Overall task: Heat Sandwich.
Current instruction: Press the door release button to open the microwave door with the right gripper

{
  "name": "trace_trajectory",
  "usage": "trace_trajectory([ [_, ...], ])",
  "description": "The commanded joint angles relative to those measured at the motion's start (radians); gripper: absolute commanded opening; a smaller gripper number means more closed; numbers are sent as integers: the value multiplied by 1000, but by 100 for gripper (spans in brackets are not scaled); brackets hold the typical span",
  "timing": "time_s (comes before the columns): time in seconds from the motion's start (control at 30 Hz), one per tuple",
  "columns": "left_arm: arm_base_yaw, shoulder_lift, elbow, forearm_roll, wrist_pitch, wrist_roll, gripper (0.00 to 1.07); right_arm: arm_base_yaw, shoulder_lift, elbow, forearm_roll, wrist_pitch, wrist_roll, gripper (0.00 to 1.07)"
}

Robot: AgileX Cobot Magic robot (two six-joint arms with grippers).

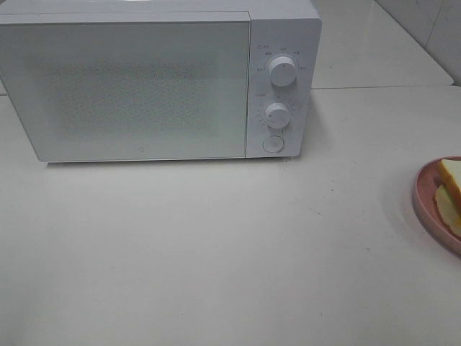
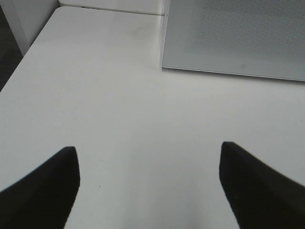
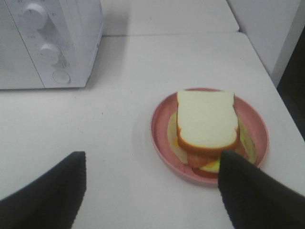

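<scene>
The sandwich (image 3: 207, 119), pale bread with a brown crust and yellow filling, lies on a round pink plate (image 3: 159, 138). In the high view only part of the sandwich (image 1: 452, 176) and plate (image 1: 423, 193) shows at the right edge. The white microwave (image 1: 130, 86) stands at the back with its door shut. My right gripper (image 3: 152, 155) is open above the table, the plate just beyond its fingertips. My left gripper (image 2: 148, 148) is open over bare table in front of the microwave (image 2: 238, 38). Neither gripper appears in the high view.
The microwave panel carries two knobs (image 1: 282, 70) (image 1: 277, 114) and a round button (image 1: 273, 144). The white table (image 1: 216, 252) stretches in front. Its edge (image 2: 19, 67) shows in the left wrist view, and a wall (image 3: 281, 33) stands past the plate.
</scene>
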Motion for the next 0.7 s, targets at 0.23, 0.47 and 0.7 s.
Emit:
trace_trajectory([
  [0.23, -4, -12, 4, -8, -14, -1, 76, 3, -22, 28, -5, -280, -26, 75],
  [0.47, -4, -12, 4, -8, -14, -1, 76, 3, 64, 71, -4, -446, -26, 75],
  [0.7, -4, -12, 4, -8, -14, -1, 76, 6, 195, 78, 0, -579, -26, 75],
])
